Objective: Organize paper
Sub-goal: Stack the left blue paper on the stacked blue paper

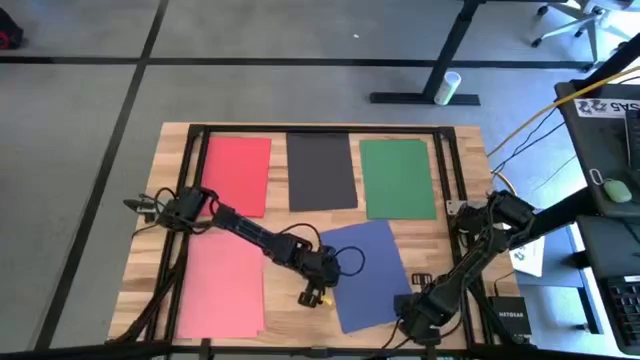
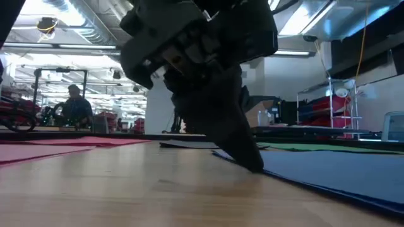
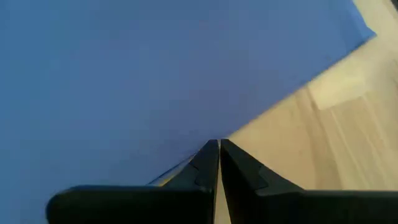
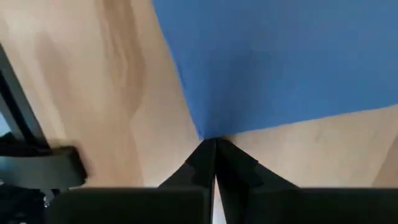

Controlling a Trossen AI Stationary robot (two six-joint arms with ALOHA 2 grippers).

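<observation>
You have both grippers closed to a point on the blue sheet, which lies skewed just below the green sheet: the left gripper on its edge, the right gripper at its corner, likely to square it.

The right gripper had its two dark fingers pressed together at the corner of the blue paper, which lay flat on the wooden table, with a black frame bar alongside.
</observation>
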